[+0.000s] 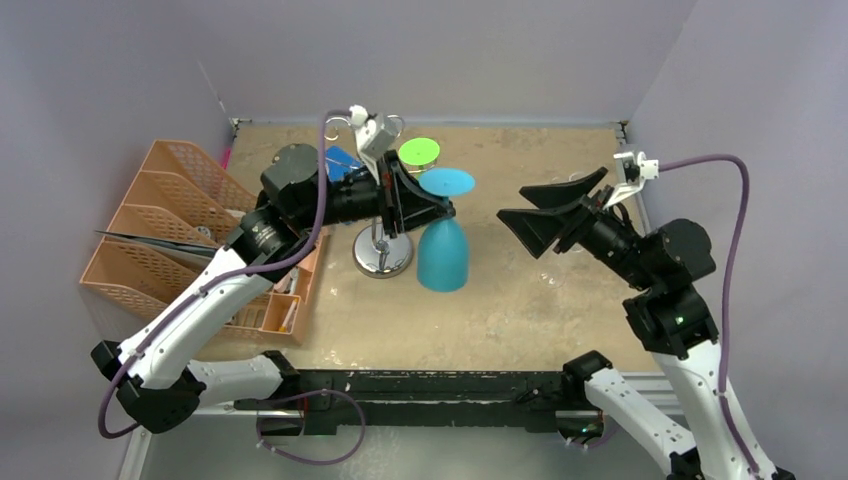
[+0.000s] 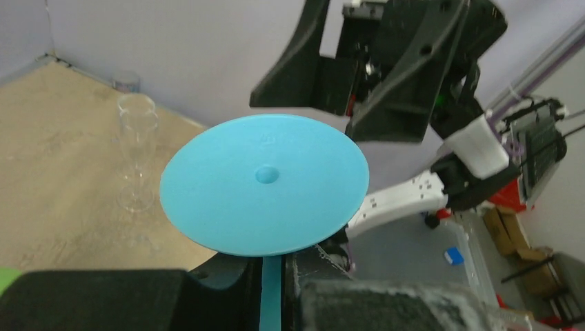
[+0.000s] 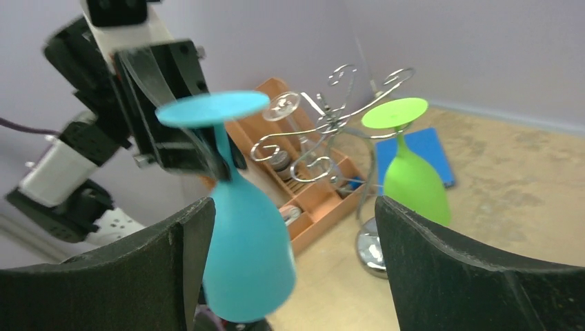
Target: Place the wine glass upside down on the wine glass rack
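A blue wine glass (image 1: 442, 255) hangs upside down, foot (image 2: 265, 183) up and bowl (image 3: 248, 255) down, just right of the wine glass rack (image 1: 383, 255). My left gripper (image 1: 436, 207) is shut on its stem; in the left wrist view the stem runs between the left gripper's (image 2: 281, 283) jaws. The rack (image 3: 324, 127) is chrome wire with scrolled arms on a round shiny base. A green glass (image 3: 410, 179) hangs inverted from it. My right gripper (image 1: 512, 202) stands open to the right of the blue glass, apart from it. The right gripper (image 3: 293, 207) holds nothing.
An orange desk organizer (image 1: 170, 220) sits at the left, close behind the left arm. A clear glass (image 2: 136, 148) stands upright on the tan table. A blue flat pad (image 3: 421, 148) lies behind the rack. Grey walls close in the back and sides.
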{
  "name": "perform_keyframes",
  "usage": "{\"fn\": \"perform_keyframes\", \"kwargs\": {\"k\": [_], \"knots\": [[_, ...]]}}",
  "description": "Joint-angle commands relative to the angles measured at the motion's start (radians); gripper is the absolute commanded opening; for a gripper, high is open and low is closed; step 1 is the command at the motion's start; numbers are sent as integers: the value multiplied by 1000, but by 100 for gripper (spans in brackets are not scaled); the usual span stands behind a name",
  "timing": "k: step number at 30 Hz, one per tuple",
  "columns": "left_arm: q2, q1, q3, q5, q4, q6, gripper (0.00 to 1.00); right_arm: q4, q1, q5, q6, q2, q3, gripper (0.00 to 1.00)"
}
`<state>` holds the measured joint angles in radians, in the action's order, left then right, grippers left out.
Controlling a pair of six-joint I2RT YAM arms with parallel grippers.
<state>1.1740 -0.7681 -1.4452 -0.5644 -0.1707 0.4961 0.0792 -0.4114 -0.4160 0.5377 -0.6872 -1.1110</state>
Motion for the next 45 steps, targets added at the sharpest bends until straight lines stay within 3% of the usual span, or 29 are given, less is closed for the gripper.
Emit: {"fn": "perform_keyframes", "kwargs": {"k": [1,4,11,18,22,28,31,42,45], "knots": [[-79,1,108,-126,16,-167,0,-118,-3,-131,219,-63,-35,87],[-132,0,185,-131,19,-271,0,-227,-3,-232,436,-143,-37,81],[-151,-1,241,-84,-25,-430,0,-267,-3,-291,665,-189,-45,82],[-175,-2,334,-84,117,-491,0,63,-4,-282,638,-262,-153,76],[-175,-2,359,-102,155,-529,0,85,-24,-328,650,-313,-144,70],[-181,-2,387,-134,215,-537,0,198,-83,-313,559,-337,-161,72],[-182,-2,396,-139,223,-538,0,128,-108,-342,603,-349,-134,70],[-196,-2,416,-126,228,-547,0,101,-130,-341,670,-360,-118,33],[-205,-2,428,-133,231,-548,0,72,-132,-327,706,-359,-101,17]]}}
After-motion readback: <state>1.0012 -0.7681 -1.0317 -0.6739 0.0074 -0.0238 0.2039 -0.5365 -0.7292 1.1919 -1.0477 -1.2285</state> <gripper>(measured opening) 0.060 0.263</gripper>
